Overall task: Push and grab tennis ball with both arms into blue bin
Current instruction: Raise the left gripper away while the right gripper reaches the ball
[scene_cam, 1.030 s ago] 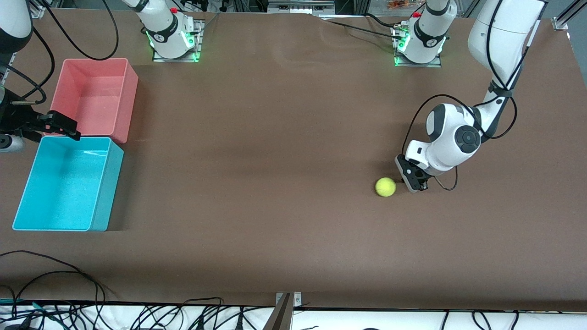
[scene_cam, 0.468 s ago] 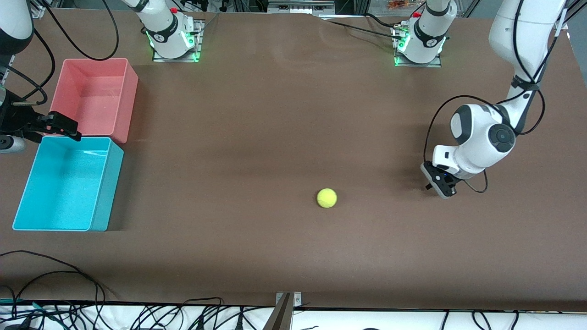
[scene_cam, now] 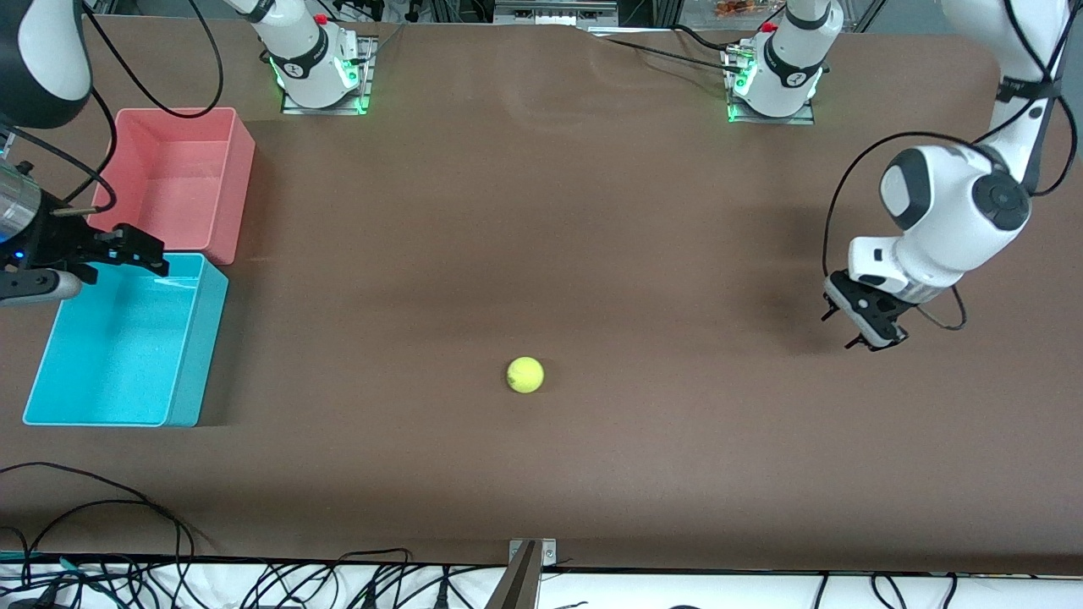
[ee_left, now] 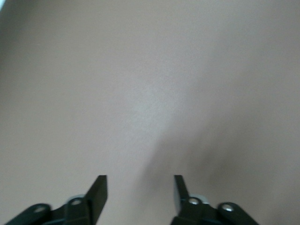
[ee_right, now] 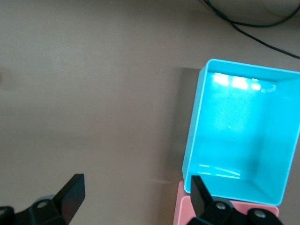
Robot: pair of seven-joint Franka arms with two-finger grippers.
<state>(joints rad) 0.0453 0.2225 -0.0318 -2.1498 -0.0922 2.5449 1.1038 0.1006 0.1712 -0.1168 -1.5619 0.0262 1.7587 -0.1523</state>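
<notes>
The tennis ball [scene_cam: 525, 375] lies on the brown table near its middle, apart from both grippers. My left gripper [scene_cam: 863, 332] hangs open and empty over bare table at the left arm's end; its wrist view [ee_left: 139, 187] shows only tabletop. My right gripper [scene_cam: 140, 249] is open and empty over the rim of the blue bin [scene_cam: 118, 355] where that bin meets the pink bin. The right wrist view [ee_right: 136, 192] shows the blue bin [ee_right: 234, 136], which holds nothing, and bare table beside it. The ball is not in either wrist view.
A pink bin [scene_cam: 169, 178] stands against the blue bin, farther from the front camera; its edge shows in the right wrist view [ee_right: 239, 213]. Two arm bases [scene_cam: 317, 72] [scene_cam: 774, 76] stand along the table's farthest edge. Black cables [scene_cam: 101, 499] lie at the nearest edge.
The ball has rolled from beside the left gripper toward the right arm's end, to mid-table. The left gripper drew back toward its own end. The right gripper shifted slightly over the blue bin's rim.
</notes>
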